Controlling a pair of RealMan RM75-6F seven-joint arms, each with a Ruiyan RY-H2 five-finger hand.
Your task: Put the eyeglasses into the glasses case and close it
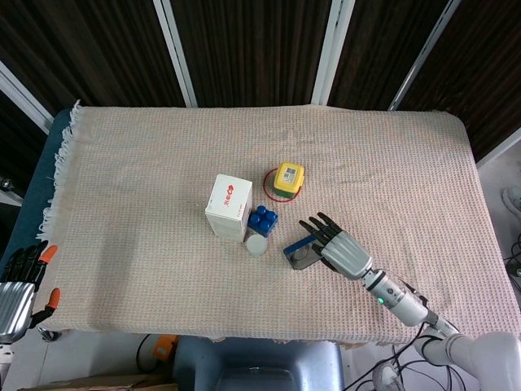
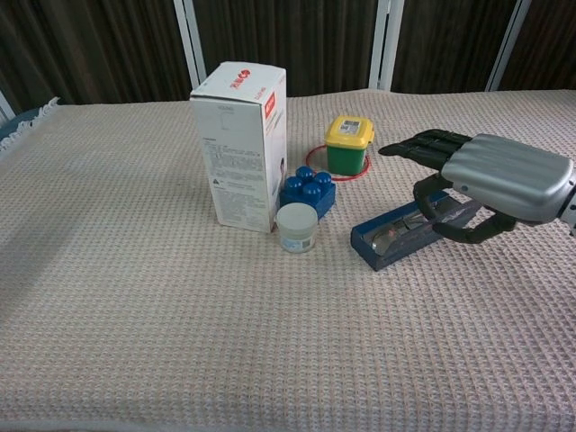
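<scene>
R hand (image 2: 490, 184) pinches the glasses case's raised lid between thumb and index finger, prob to press lid shut. L hand (image 1: 16, 281) idles off-table; grip unclear.

Far end of the glasses case (image 2: 407, 232) is covered by the right robot hand (image 2: 490, 178); eyeglasses inside are indistinct.

Head view: high, looks steeply down on the whole worktop (image 1: 146, 163), far off, dark panels beyond the far edge. Chest view: low, near the front edge, faces across the worktop (image 2: 135, 315) toward the panels, close in. Both share the right hand (image 1: 338, 248) (image 2: 490, 175) and, on its thumb side, the white box (image 1: 229, 207) (image 2: 239, 144). Left hand (image 1: 18, 281) shows only in head view.
</scene>
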